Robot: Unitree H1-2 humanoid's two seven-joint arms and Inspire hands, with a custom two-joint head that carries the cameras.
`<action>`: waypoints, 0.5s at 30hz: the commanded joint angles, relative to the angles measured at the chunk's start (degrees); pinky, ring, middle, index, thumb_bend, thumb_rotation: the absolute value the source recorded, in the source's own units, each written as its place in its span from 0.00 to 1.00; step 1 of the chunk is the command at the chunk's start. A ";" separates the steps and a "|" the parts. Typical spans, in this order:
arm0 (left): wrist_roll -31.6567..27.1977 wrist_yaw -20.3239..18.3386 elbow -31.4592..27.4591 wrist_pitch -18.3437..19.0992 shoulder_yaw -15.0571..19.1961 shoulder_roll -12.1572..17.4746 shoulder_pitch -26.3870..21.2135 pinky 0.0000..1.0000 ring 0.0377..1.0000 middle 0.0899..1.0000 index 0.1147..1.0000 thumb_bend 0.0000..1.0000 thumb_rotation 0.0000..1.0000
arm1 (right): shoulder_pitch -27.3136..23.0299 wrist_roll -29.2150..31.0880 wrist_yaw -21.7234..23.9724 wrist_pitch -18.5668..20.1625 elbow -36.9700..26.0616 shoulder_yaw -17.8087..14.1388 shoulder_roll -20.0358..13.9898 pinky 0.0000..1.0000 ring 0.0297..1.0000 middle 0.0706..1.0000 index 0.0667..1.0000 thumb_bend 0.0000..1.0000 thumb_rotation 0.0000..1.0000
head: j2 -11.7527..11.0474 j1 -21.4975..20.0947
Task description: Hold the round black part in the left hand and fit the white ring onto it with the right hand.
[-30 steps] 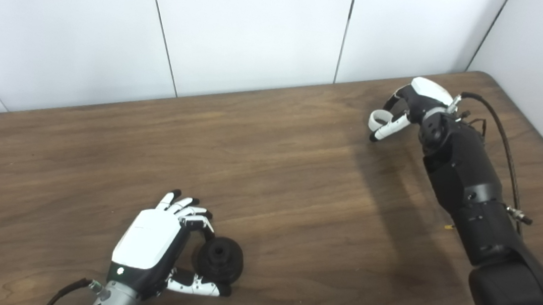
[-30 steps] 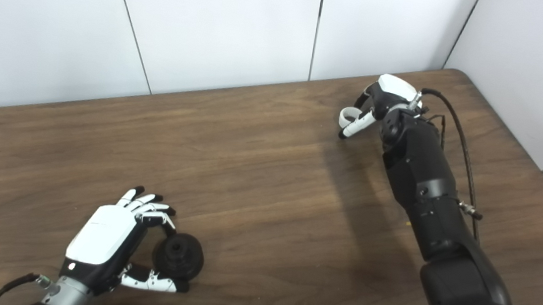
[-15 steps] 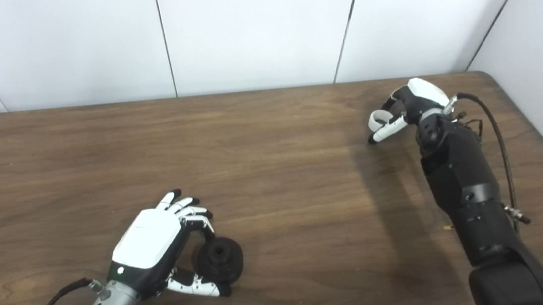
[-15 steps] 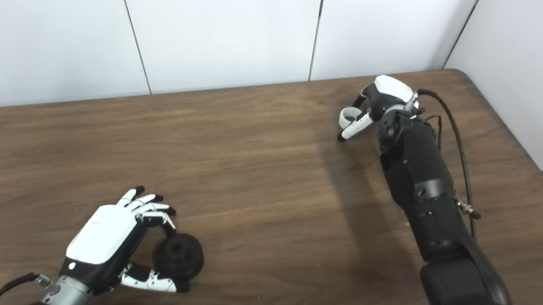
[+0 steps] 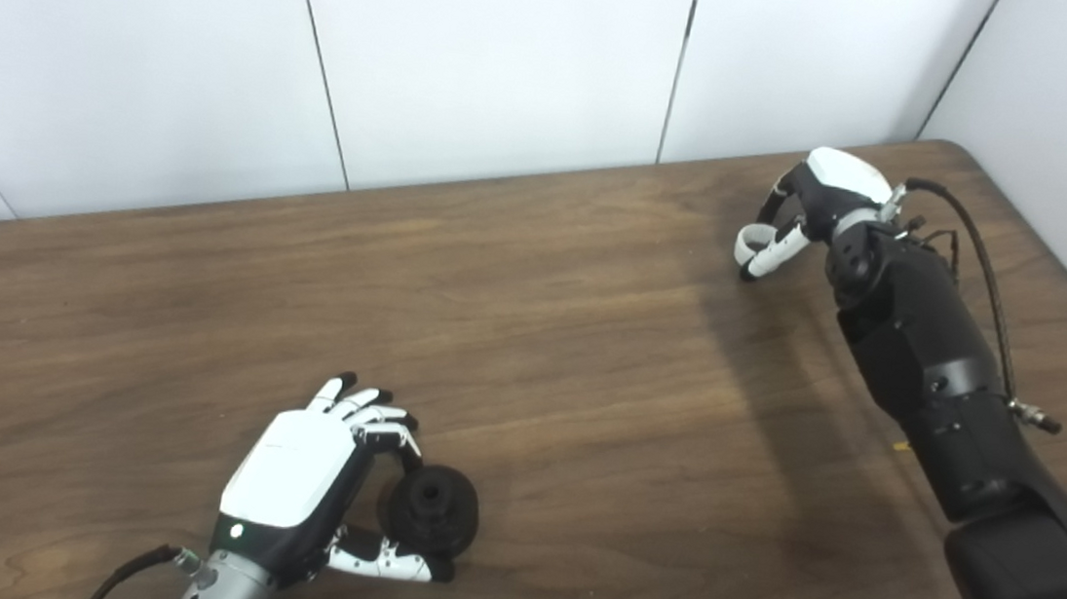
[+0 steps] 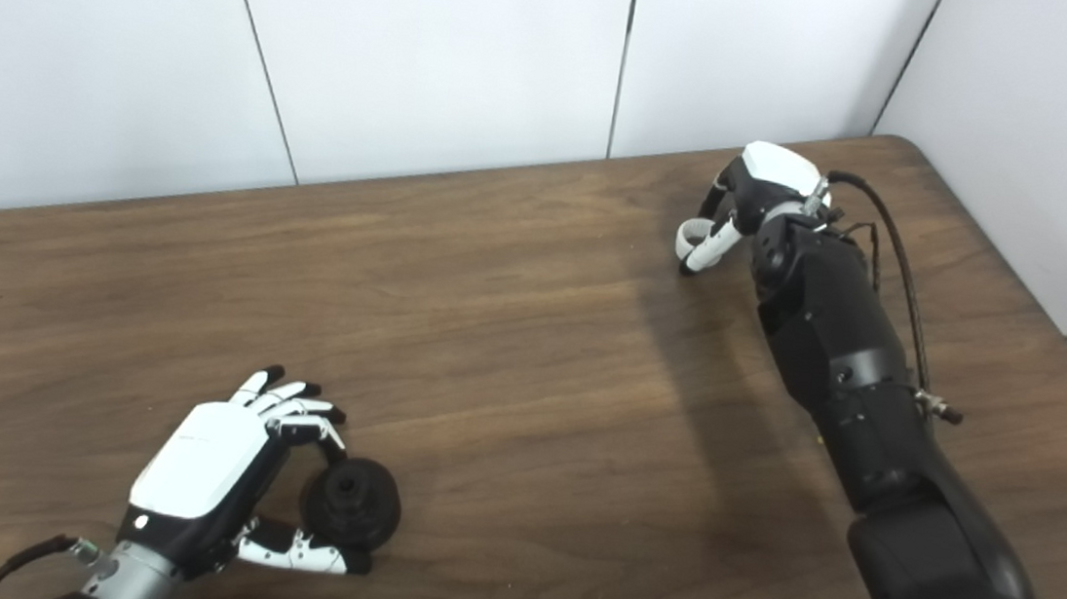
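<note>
In the left eye view we see the left robot hand [image 5: 305,483] low at the near left of the desk [image 5: 539,339], white back up, its fingers and thumb curled round the black part [image 5: 432,512], which it holds at its right side; the part sits close over the wood and we cannot tell whether it touches. The part is round, with a darker hub facing us. At the far right, near the corner of the desk, the right robot hand [image 5: 811,209] hangs over the wood at the end of its black arm [image 5: 937,378], fingers curled, with the ring [image 5: 751,240] pinched against its thumb; a cable [image 5: 991,275] loops along the arm. The ring is well apart from the part, a stretch of bare desk between them. In the right eye view we find the same layout shifted left: the left robot hand [image 6: 217,484] closed on the part [image 6: 349,515] at the near left, thumb under it and fingers above, and the right robot hand [image 6: 754,194] closed on the ring [image 6: 691,236] at the far right, just above the desk. White wall panels [image 6: 420,54] stand behind the far edge and along the right side.
</note>
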 commanded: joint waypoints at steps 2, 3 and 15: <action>0.98 -1.97 0.76 0.52 0.26 1.16 -0.01 0.99 0.88 0.75 0.42 0.52 0.05 | -1.73 0.38 -2.09 -0.30 -1.94 0.77 -2.77 1.00 0.98 0.85 0.45 0.52 0.14 | 0.07 -0.02; 0.95 -2.10 0.69 0.58 0.27 1.13 -0.02 0.99 0.88 0.75 0.42 0.52 0.05 | -1.60 0.55 -1.94 -0.40 -2.49 1.19 -3.05 1.00 0.98 0.85 0.45 0.52 0.14 | 0.14 0.03; 1.79 -3.10 0.17 1.53 -0.28 0.10 0.03 0.99 0.88 0.75 0.42 0.52 0.05 | -1.19 2.32 5.14 -3.42 -16.74 7.79 -4.29 1.00 0.99 0.86 0.45 0.52 0.14 | 0.51 1.99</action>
